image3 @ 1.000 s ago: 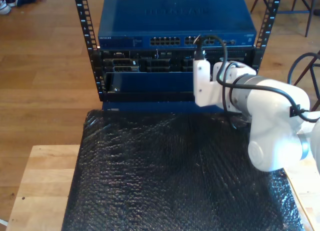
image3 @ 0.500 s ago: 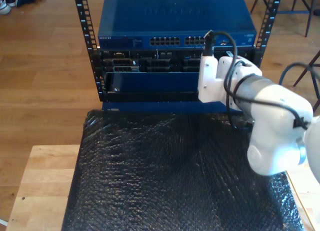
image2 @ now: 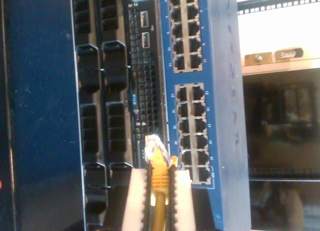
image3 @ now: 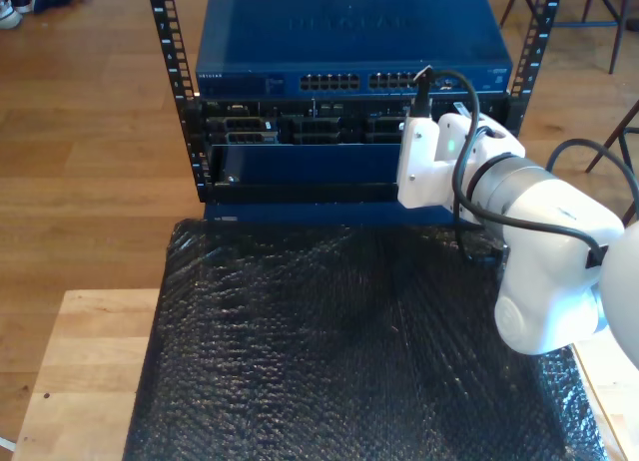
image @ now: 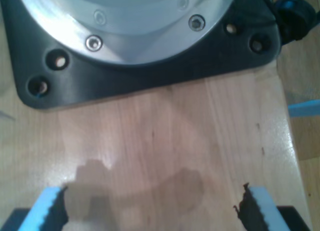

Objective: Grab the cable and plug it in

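The cable [image2: 159, 176] is held between the pale fingers [image2: 135, 201] of my second gripper [image2: 158, 193]; the yellow boot and the clear plug [image2: 153, 146] are seen projecting past the fingertips, so the jaws are pinched on the cable just behind the plug. The plug is pointed toward the front of the blue switch [image2: 220, 91]; it is near the block of ports [image2: 191, 133] but not yet touching any of them, and it seems to lie over the dark unit [image2: 145, 91] just beside the switch, not over a port.

In the exterior view the white arm [image3: 519, 212] is seen at the exterior view's right, reached toward the rack [image3: 170, 72], above the black padded mat [image3: 349, 351]; the cable itself cannot be made out there.

My first gripper [image: 150, 211] is spread apart with nothing between its blue pads [image: 47, 203]; it is held over a wooden surface [image: 175, 141] near a black base plate [image: 150, 76].

The risk is judged to be misalignment (the plug looks slightly tilted and offset from the ports); if it is pushed forward so, it could strike the metal frame between ports, or the neighbouring unit, and the plug could slip or turn in the grip. The latch orientation cannot be told; a wrong one would block insertion.
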You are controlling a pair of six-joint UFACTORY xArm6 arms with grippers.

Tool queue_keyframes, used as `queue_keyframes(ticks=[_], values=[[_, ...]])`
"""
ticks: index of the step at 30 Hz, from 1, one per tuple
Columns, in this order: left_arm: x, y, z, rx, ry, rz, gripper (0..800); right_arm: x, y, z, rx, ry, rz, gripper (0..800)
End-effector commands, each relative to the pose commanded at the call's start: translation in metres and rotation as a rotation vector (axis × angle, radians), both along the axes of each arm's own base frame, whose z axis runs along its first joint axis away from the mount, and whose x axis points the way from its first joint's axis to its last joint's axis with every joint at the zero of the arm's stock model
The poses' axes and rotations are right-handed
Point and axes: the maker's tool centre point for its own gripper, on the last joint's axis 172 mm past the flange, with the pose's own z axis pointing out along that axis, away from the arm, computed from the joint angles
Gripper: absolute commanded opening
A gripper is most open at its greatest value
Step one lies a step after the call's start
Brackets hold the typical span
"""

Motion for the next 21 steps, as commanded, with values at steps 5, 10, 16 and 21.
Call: queue_keyframes(ticks=[5,10,16,21], values=[[0.000,0.000,0.000,0.000,0.000,0.000,800,0.011,0.003,0.005,0.013,-0.046,0.003,0],[0.000,0.000,0.000,0.000,0.000,0.000,800,0.014,0.005,0.008,0.016,-0.056,0.006,0],[0.000,0.000,0.000,0.002,0.000,0.000,800,0.013,0.006,0.009,0.033,-0.099,0.007,0],[0.000,0.000,0.000,0.000,0.000,0.000,800,0.019,0.009,0.017,0.057,-0.159,0.012,0]])
